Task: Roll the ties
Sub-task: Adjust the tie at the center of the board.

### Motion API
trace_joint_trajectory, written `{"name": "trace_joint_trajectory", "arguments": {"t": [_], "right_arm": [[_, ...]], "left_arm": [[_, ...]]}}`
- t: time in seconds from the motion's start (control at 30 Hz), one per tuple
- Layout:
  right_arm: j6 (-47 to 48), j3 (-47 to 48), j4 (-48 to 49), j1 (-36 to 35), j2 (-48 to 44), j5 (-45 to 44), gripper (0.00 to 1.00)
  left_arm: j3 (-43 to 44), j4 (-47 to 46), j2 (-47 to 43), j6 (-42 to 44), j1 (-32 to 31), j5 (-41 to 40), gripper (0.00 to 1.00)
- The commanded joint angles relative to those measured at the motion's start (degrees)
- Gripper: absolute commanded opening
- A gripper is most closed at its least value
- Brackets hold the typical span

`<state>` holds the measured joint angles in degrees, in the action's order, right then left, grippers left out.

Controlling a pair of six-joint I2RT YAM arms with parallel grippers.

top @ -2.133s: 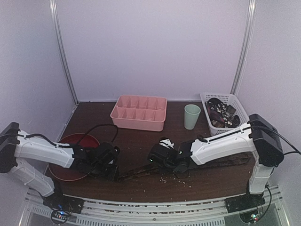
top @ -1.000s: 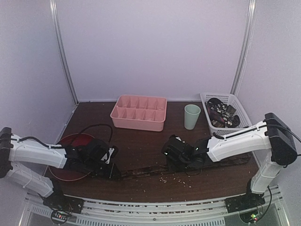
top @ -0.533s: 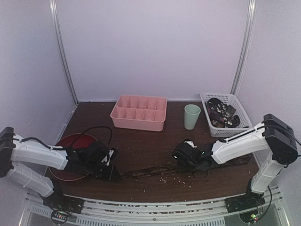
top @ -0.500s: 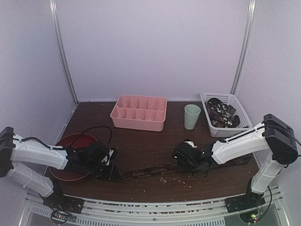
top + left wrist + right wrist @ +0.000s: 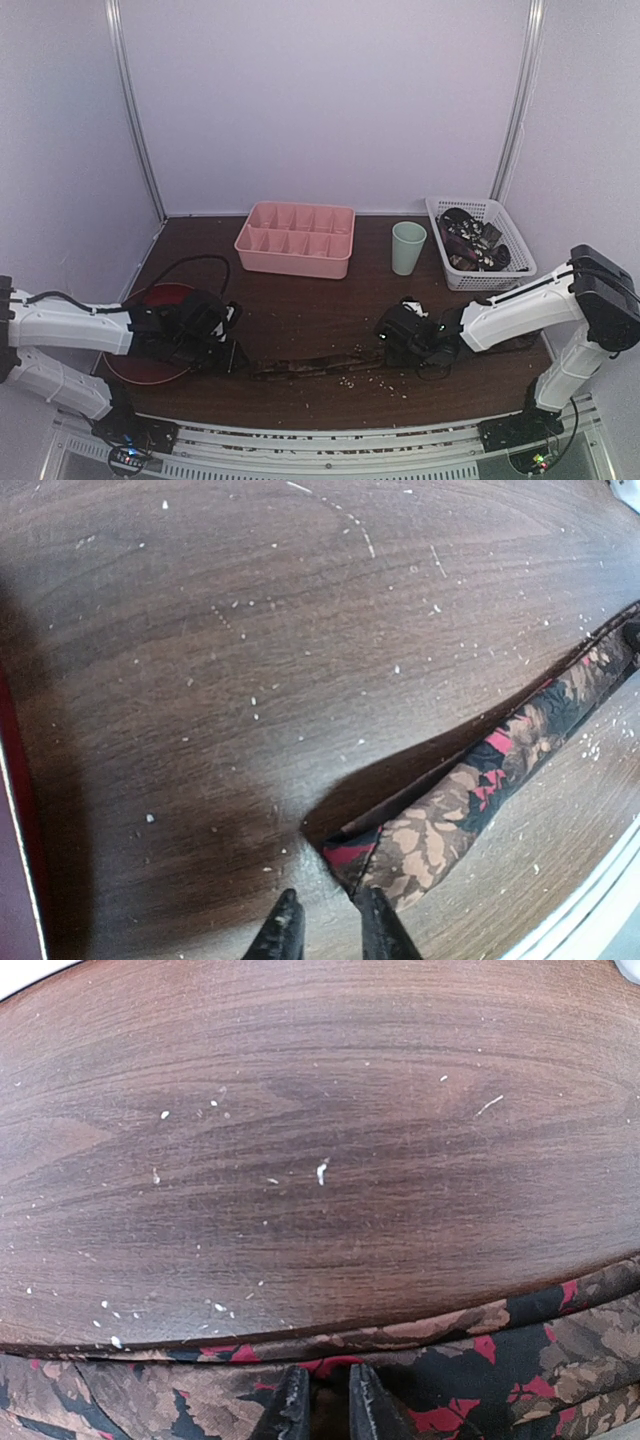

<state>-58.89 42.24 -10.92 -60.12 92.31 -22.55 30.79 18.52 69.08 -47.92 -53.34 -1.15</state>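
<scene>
While open worktop (image 5: 300,310) lies between the pink divider tray (image 5: 295,240) and the near edge, the tie (image 5: 320,364) stretches left-right there. Left wrist view: its floral, folded end lies just beside barely parted left fingers (image 5: 283,932); hold unclear. Right wrist view: right fingers (image 5: 292,1400) nearly closed, pinching its edge.

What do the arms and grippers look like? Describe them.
Both the left arm and right arm have white links with black joints. The left gripper and right gripper are black with slim tapered fingers. Thin black cables run along each arm.
</scene>
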Motion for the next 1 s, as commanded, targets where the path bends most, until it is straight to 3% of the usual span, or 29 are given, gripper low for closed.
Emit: {"name": "trace_joint_trajectory", "arguments": {"t": [0.0,0.3,0.63,0.97], "right_arm": [[-0.47,-1.44,-2.56,0.08,-0.47,1.07,0.16],[-0.13,-0.9,-1.88,-0.12,-1.88,1.58,0.17],[-0.79,-3.36,-0.43,-0.18,-2.23,1.54,0.17],[-1.66,-5.82,0.44,-0.22,-3.73,0.55,0.17]], "left_arm": [[-1.26,-4.55,-1.36,-2.01,0.16,2.95,0.26],[-5.76,-10.16,-1.61,-8.96,0.26,4.59,0.35],[-8.11,-16.84,2.24,-12.38,0.69,8.26,0.35],[-6.42,-10.98,6.31,-10.64,0.71,3.86,0.0]]}}
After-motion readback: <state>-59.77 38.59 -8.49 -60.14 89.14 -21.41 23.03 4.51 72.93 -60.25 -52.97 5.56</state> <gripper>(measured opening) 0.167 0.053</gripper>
